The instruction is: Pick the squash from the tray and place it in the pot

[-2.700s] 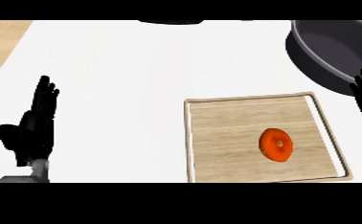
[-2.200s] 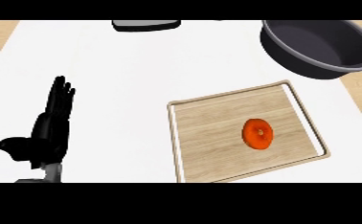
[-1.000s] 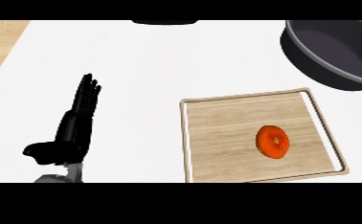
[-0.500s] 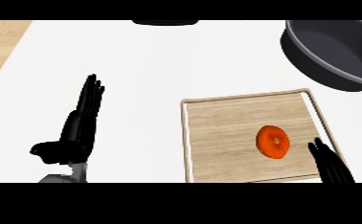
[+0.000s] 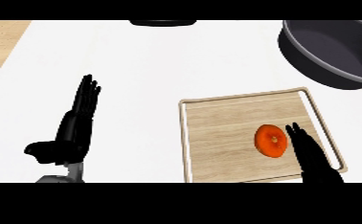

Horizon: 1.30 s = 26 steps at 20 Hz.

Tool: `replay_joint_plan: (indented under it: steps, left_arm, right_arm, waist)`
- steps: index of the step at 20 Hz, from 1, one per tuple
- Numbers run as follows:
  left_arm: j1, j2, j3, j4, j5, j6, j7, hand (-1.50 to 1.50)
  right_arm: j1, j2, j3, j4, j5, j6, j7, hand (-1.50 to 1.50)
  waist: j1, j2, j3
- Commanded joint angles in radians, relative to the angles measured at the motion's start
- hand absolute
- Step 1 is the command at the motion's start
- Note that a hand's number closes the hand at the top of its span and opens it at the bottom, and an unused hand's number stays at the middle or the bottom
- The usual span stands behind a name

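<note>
Right hand: fingers straight, holding nothing, tips just beside the squash. Left hand: open, resting at left, fingers up. Squash: orange, on the wooden tray, right of centre. Pot: dark, beyond the tray's far right corner. Advice: curl fingers round squash before lifting

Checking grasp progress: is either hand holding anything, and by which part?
Nothing is held. The right hand lies open beside the squash on the tray; the left hand rests open.
</note>
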Motion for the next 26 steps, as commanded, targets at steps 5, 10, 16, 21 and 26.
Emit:
replay_joint_plan:
  steps: [5,10,16,21,26]
  left_arm:
    - [0.009,-0.051,0.016,-0.007,-0.060,0.004,0.010,0.00]
    - [0.038,-0.041,0.057,0.012,-0.037,-0.066,-0.050,0.00]
    - [-0.012,-0.096,0.061,0.082,-0.090,-0.041,-0.049,0.00]
    - [0.020,-0.099,0.027,-0.031,-0.096,-0.032,0.028,0.00]
    - [0.049,-0.085,0.067,-0.003,-0.089,-0.079,-0.032,0.00]
  right_arm:
    - [-0.053,0.022,-0.031,0.123,0.019,-0.028,-0.043,-1.50]
    - [-0.102,0.055,-0.044,0.220,0.023,-0.072,-0.073,-1.50]
    - [-0.134,0.072,-0.028,0.225,0.059,-0.050,-0.052,-1.50]
    - [-0.221,0.044,-0.100,0.279,0.103,-0.177,-0.126,1.50]
    - [-0.186,0.082,-0.053,0.309,0.176,-0.248,-0.148,1.50]
  waist:
    - [-0.004,-0.001,0.000]
    - [-0.002,-0.001,0.000]
    - [-0.004,-0.001,0.000]
    - [0.000,-0.001,0.000]
    - [-0.002,-0.001,0.000]
